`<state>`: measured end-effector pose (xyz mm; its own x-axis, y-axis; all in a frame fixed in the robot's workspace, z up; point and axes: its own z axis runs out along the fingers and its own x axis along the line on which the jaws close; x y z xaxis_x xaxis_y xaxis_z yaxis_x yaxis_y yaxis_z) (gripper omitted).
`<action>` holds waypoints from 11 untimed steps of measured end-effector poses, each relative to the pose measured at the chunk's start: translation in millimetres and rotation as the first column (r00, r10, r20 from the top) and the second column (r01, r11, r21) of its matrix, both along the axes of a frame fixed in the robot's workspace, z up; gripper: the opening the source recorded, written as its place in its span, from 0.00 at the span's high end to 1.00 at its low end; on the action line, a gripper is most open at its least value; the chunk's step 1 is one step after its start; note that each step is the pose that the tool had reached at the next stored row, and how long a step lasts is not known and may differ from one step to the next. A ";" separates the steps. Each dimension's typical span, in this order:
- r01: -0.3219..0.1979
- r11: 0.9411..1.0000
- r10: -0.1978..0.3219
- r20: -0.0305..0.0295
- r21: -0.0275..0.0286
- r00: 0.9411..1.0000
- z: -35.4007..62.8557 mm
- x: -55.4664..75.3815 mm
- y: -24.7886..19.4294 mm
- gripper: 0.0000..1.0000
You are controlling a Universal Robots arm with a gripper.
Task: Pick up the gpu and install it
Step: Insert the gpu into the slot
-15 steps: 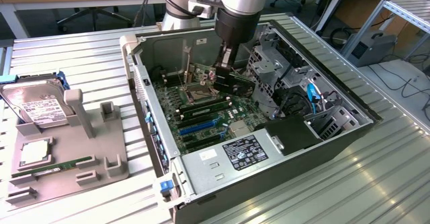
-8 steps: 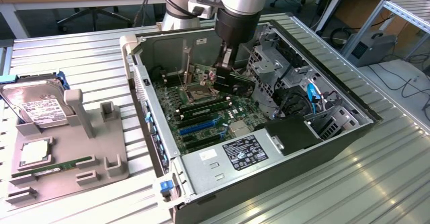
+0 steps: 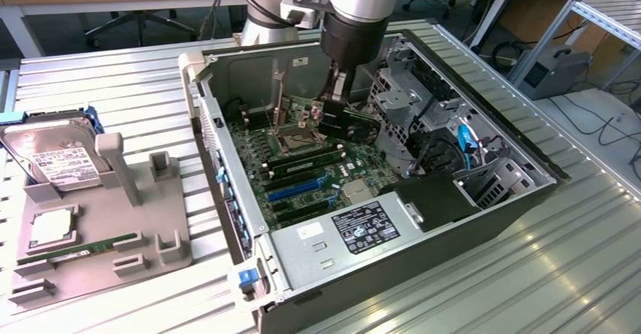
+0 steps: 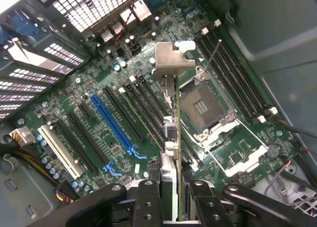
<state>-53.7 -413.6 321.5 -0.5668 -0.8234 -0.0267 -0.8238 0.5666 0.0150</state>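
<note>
Wrist view looks down past the gripper (image 4: 176, 193), whose two black fingers (image 4: 148, 200) pinch the gpu (image 4: 177, 119) by its flat faces. The card therefore hangs edge-on, with its connector edge facing the motherboard (image 4: 74, 96), and that is how it has to sit to enter a slot. Its silvery bracket (image 4: 171, 61) points away from the camera, toward the perforated rear wall (image 4: 89, 4) of the case, probably so the bracket can meet the rear openings.

Under the card lie black memory slots (image 4: 143, 106), between the long blue slot (image 4: 113, 123) and the empty CPU socket (image 4: 203, 108). I cannot tell whether the card's edge touches a slot or hangs just above one. More memory slots (image 4: 237, 73) run on the far side of the socket.

In the exterior view the gripper (image 3: 335, 97) reaches down into the open computer case (image 3: 501, 199), which lies on its side so the board faces up, and the gpu (image 3: 346, 124) is inside it over the board. On the exterior view's left, well apart from the case, a grey fixture tray (image 3: 150, 229) keeps a hard drive (image 3: 55, 157) and a green memory stick (image 3: 95, 245) in fixed places.
</note>
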 end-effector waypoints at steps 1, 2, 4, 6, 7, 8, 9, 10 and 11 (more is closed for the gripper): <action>-0.002 1.000 0.002 0.000 0.000 1.000 0.0 0.0 0.0 0.73; -0.006 1.000 0.006 0.000 0.000 1.000 0.0 0.0 0.0 0.73; -0.012 1.000 0.012 0.000 0.000 1.000 0.0 0.0 0.0 0.73; -0.017 1.000 0.017 0.000 0.000 1.000 0.0 0.0 0.0 0.73; -0.020 1.000 0.020 0.000 0.000 1.000 -0.1 0.0 0.0 0.73; -0.024 1.000 0.024 0.000 0.000 1.000 0.0 0.0 0.0 0.73; -0.026 1.000 0.026 0.000 0.000 1.000 0.0 0.0 0.0 0.73; -0.030 1.000 0.030 0.000 0.000 1.000 -0.1 0.0 0.0 0.73; -0.033 0.999 0.033 0.000 0.000 0.999 -0.1 0.0 0.0 0.73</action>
<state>-53.7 -413.6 321.4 -0.5395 -0.8415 -0.0268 -0.8420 0.5393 0.0151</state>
